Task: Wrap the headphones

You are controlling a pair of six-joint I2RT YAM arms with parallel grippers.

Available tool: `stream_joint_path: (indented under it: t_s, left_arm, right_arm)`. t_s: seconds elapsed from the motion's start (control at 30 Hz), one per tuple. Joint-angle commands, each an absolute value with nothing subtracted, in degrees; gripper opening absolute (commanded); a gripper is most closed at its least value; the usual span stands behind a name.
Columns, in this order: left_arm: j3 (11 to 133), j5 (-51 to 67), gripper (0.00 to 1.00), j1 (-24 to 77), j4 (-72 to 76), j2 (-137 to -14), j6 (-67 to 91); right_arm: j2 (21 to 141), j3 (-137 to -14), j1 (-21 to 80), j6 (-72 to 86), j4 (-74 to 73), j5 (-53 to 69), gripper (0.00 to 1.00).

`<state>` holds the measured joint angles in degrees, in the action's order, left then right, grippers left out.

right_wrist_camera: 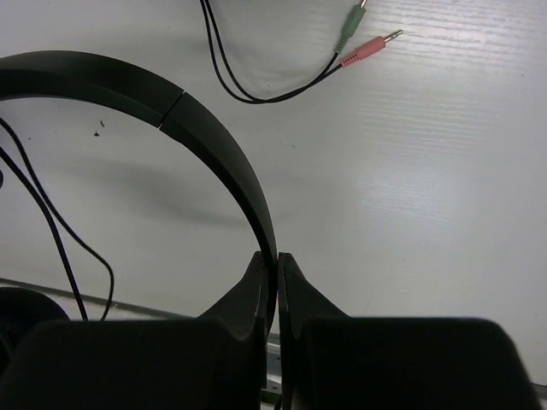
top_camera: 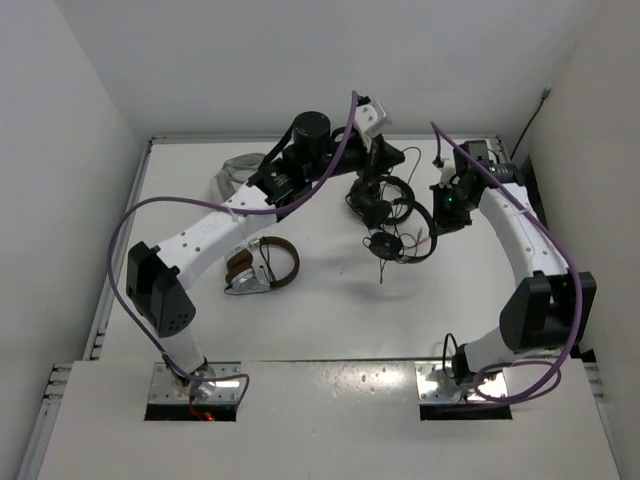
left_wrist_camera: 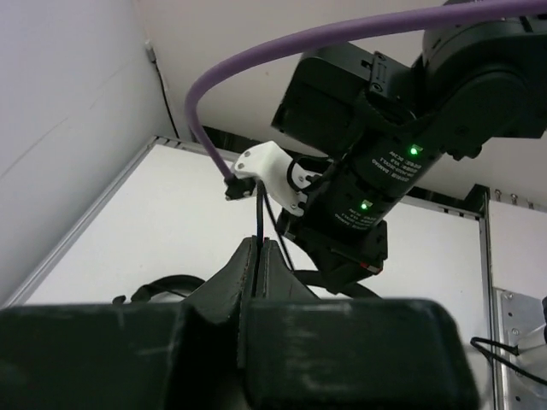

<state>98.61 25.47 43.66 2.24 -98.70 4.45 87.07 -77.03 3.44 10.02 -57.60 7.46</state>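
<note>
The right gripper (right_wrist_camera: 271, 260) was pressed together on the headband of the headphones (right_wrist_camera: 214, 145). It held them toward the back right of the table (top_camera: 330, 320), with the band arcing away to the left in its wrist view. The left gripper (left_wrist_camera: 259, 249) sat just left of it and nearer the back wall, pinching the thin black cable (left_wrist_camera: 259, 218). The next wind probably turned on this: with the band anchored on the right, the left arm would need to carry the cable across the arc.

white table (top_camera: 330, 320). brown-and-silver headphones (top_camera: 262, 268) lying left of centre. greyish looped cable (top_camera: 235, 172) at back left corner. pink and green plugs (right_wrist_camera: 369, 44) on thin black lead, flat on surface.
</note>
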Motion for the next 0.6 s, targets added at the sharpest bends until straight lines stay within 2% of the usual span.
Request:
stream_joint_path:
  t_s: [0.0,0.13,0.37,0.57]
  left_arm:
    - [100.55,22.86,0.00,43.51,7.37,-98.09,7.03]
    - [99.84,13.82,0.00,43.51,10.01,-99.22,9.40]
    - [104.49,-11.47,0.00,44.03,9.40,-102.91,5.72]
    - [104.41,-14.58,0.00,40.08,8.79,-104.15,5.71]
  right_arm:
    - [86.13,-78.05,2.72,9.67,-57.83,12.12,0.00]
    - [86.13,-78.05,4.48,8.53,-58.53,15.63,0.00]
    - [87.54,-78.05,6.59,5.37,-61.79,19.78,0.00]
    - [85.79,-77.52,6.59,4.22,-61.79,16.00,0.00]
